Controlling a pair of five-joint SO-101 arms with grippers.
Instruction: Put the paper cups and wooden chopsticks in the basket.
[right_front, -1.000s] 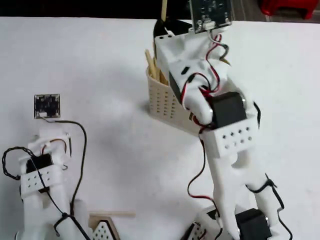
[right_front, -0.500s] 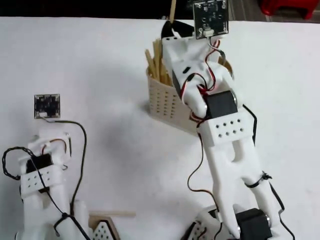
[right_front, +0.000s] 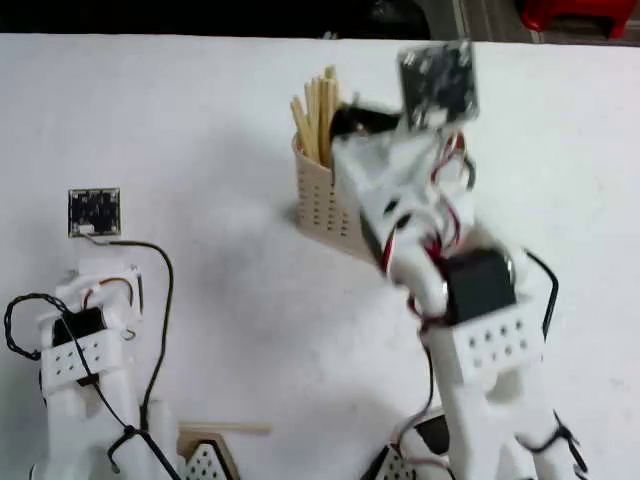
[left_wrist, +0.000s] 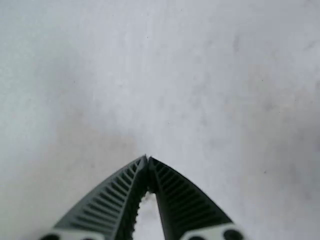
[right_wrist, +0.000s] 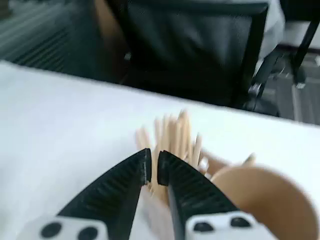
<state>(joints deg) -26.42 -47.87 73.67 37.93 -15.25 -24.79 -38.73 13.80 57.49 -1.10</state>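
A cream perforated basket (right_front: 318, 210) stands at the table's middle back with several wooden chopsticks (right_front: 318, 118) upright in it. My right arm (right_front: 440, 250) leans over the basket's right side. Its gripper (right_wrist: 152, 156) hovers just above the chopsticks (right_wrist: 175, 134), open by only a narrow gap, with nothing between the fingers. A brown paper cup (right_wrist: 252, 200) sits in the basket beside them. Another wooden chopstick (right_front: 225, 428) lies flat at the table's front edge. My left gripper (left_wrist: 148, 160) is shut and empty over bare white table, on the left arm (right_front: 85, 340) at the front left.
A small perforated beige piece (right_front: 205, 462) sits at the front edge under the loose chopstick. A black cable (right_front: 165, 300) loops beside the left arm. A dark chair (right_wrist: 200, 45) stands beyond the table's far edge. Bare table lies between the arms.
The right arm has drawn back toward the front. The chopstick it held upright over the basket has left its gripper, and more sticks now stand in the basket. The left arm kept still.
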